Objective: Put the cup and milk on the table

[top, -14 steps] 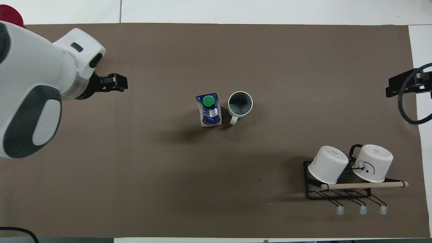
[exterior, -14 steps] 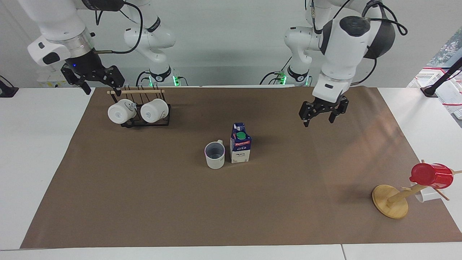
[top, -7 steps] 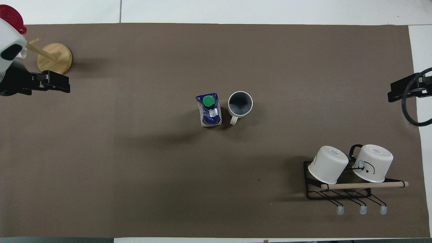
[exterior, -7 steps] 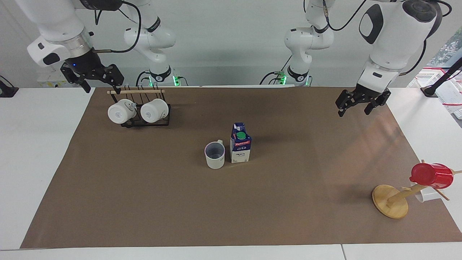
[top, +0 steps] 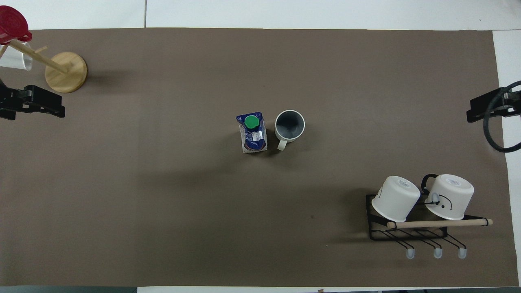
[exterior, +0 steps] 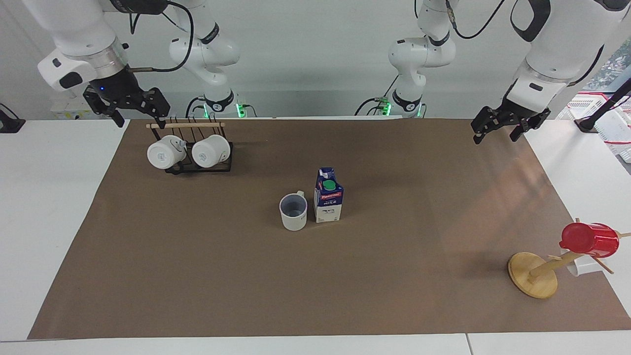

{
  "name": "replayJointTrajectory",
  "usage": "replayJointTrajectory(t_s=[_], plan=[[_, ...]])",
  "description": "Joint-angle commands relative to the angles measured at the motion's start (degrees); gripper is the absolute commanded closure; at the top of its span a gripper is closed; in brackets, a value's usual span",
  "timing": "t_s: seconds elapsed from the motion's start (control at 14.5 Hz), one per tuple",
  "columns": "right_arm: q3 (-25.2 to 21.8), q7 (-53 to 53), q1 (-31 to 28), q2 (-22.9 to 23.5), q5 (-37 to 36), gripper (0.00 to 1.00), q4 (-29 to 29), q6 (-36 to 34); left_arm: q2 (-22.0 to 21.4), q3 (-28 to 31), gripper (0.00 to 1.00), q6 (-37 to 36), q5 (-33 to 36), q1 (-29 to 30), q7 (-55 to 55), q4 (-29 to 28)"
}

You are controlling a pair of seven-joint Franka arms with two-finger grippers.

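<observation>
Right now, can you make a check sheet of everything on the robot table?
Surface: table white, with a brown sheet across its middle.
Job's things: cup upright on the sheet, milk upright beside it; neither held.
Clutter: black rack with two white mugs; wooden stand carrying a red cup.
Grippers: left gripper open, empty, over the sheet's corner at its arm's end. Right gripper open, empty, over the rack's end of the table.
Cables: black cables hang on both arms.
Surroundings: pale wall, white basket at the edge.
</observation>
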Motion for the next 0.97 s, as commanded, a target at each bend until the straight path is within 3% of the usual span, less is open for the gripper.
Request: replayJointTrajectory(t_s=[0.0,0.9], plan=[[0.15,-1.21,-0.35,0.29,0.32,0.00,0.45,0.52,-0.84,-0.09,0.00,-1.00,-1.39,2.14,2.91,-0.92],[0.15,-1.21,-0.35,0.03,0.23,0.00,0.45,0.52,-2.95,-0.70,0.00,-0.03,-1.47,1.35,-0.70,-4.61]])
